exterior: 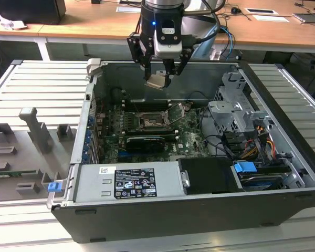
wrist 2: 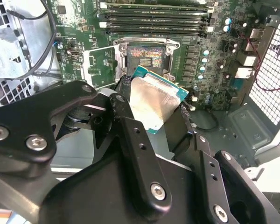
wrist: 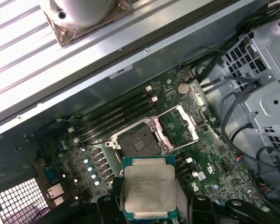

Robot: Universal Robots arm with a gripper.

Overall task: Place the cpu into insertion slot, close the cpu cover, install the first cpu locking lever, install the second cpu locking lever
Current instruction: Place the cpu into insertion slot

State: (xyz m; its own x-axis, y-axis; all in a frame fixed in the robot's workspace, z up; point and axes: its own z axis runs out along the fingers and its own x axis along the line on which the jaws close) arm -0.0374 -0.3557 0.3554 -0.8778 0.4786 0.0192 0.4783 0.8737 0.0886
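CPU (exterior: 155, 82): held in the air above the open case, near its far wall, well clear of the board. Both wrist views show its pale metal face and green rim.
Gripper (exterior: 157, 76): jaws closed to chip width, clamping the CPU by two opposite edges. Nothing else is held.
Slot (exterior: 148, 121): bare black-framed socket on the board, below the CPU and nearer the exterior camera. It holds no chip. In the first wrist view the slot (wrist: 139, 143) lies just beyond the CPU (wrist: 148, 189).
Cover (exterior: 175, 112): swung open on its hinge, standing at the slot's side toward the exterior view's right. The slot is unobstructed.
Weight: judged very light; it loads the arm little.
Stiffness: rigid flat plate; no flex expected under the jaws.
Surface: smooth metal lid and thin edges, so it is likely to slip or twist if the clamp is light.
Fragility: high. The underside contacts and the socket contacts probably tolerate no scraping or skewed seating.
Hold point: outer edges only, as gripped now; keep the underside untouched.
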